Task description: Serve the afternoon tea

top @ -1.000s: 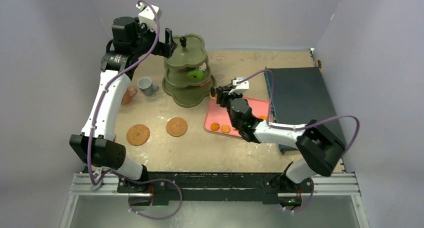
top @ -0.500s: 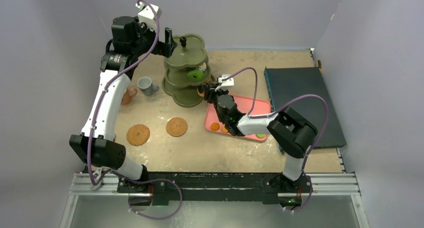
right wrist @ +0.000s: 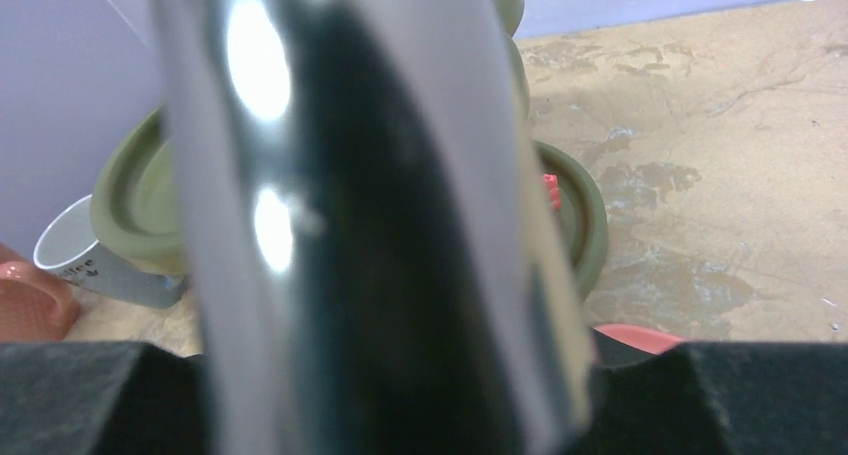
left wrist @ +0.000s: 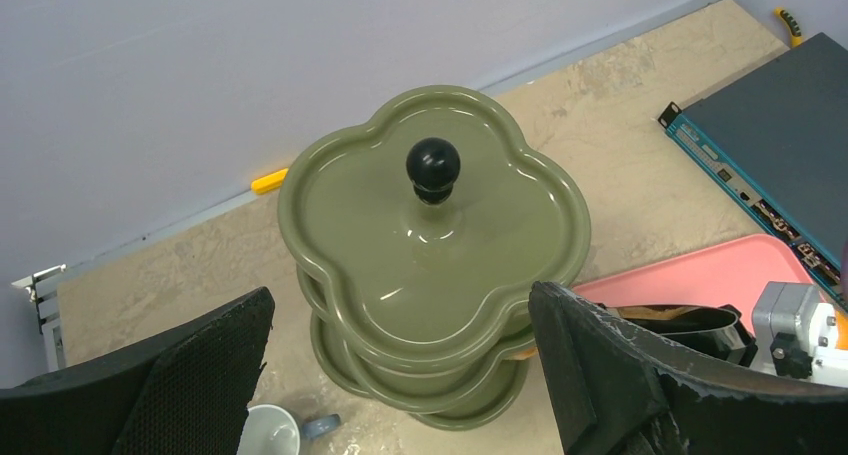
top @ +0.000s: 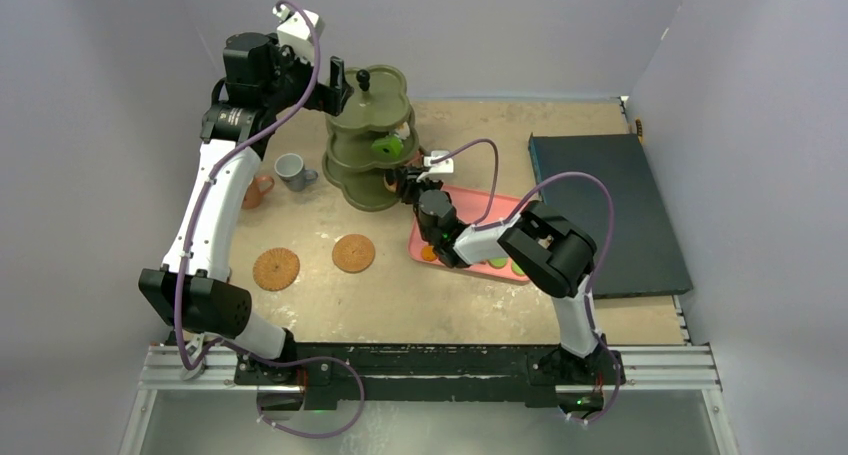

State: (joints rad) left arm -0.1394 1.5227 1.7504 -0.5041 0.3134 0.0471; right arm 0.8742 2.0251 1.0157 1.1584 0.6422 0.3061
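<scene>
Right gripper (top: 408,182) — clamped on silver tongs (right wrist: 380,225) — has swung from the pink tray (top: 510,213) to the bottom tier of the olive stand (top: 355,197): placement looks near. Left gripper (top: 337,81) gapes wide beside its top.

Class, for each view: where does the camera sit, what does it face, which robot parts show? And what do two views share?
Top external: overhead behind the bases, facing the table; left arm, right arm.
Left wrist: above the stand, facing down; open left gripper.
Right wrist: low, facing the stand; right gripper holding tongs.
Shared: the stand.
</scene>
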